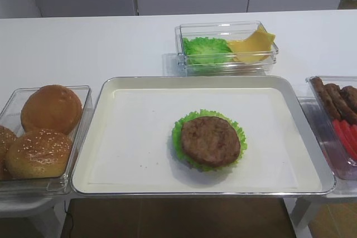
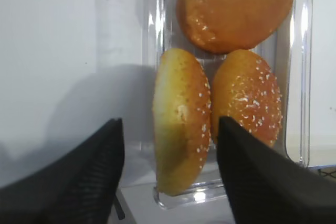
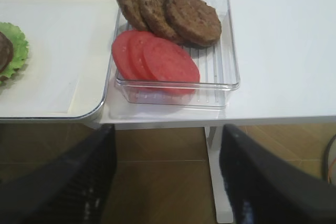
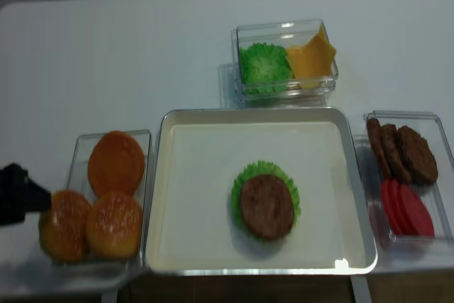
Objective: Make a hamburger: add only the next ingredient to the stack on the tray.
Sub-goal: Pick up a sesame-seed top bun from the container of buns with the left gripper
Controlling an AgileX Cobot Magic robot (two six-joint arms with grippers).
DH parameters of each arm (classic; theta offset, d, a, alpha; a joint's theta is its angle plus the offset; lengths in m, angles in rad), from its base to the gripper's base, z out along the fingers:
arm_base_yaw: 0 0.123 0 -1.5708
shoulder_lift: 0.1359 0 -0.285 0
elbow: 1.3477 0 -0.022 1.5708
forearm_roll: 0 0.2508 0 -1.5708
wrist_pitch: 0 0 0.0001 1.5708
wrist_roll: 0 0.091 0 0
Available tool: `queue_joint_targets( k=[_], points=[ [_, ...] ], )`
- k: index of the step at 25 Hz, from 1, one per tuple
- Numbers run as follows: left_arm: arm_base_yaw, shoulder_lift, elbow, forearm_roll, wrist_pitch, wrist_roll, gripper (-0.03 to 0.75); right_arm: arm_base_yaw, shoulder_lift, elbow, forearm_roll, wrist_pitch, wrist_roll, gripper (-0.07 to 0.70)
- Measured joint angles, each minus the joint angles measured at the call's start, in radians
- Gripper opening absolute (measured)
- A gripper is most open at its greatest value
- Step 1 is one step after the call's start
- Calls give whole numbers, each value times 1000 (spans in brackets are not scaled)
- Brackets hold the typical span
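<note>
The seeded bun top [image 2: 181, 121] I am after stands on edge at the near end of the clear bun box [image 2: 303, 77], leaning against a second seeded top [image 2: 247, 95]; only my left wrist view shows it tilted like that. From the first high view the same box holds a seeded top [image 1: 39, 153] lying dome-up, with the smooth bun [image 1: 51, 108] behind it and a third bun cut off at the frame edge. The realsense high view shows all three buns at once, and my left gripper [image 4: 18, 195] as a dark shape just left of the box, near the leftmost seeded bun [image 4: 64, 225].

My left gripper [image 2: 170, 182] has its jaws apart, one finger outside the box's left wall and the other in front of the second top, the standing bun between them; nothing is clamped.

The stack [image 1: 210, 140], patty on lettuce, sits near the centre of the tray [image 1: 122, 176], which lies just beside the bun box.

My right gripper [image 3: 168, 182] hangs above table height near the front edge, fingers spread and holding nothing; neither high view shows it. Its view gives the box of patties and tomato slices [image 3: 231, 51] in full, touching the tray's right rim. The lettuce and cheese box [image 4: 284, 65] stands behind the tray.
</note>
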Motion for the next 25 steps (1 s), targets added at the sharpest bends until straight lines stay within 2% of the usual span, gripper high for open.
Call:
queue_joint_targets(
  k=[10, 21, 25],
  points=[
    [0, 80, -1, -23, 8, 51, 422, 0, 0, 0, 0, 0, -6, 467],
    [0, 142, -2, -63, 42, 121, 421, 0, 0, 0, 0, 0, -9, 467],
    [0, 142, -3, -84, 53, 125, 383, 0, 0, 0, 0, 0, -9, 467]
  ],
)
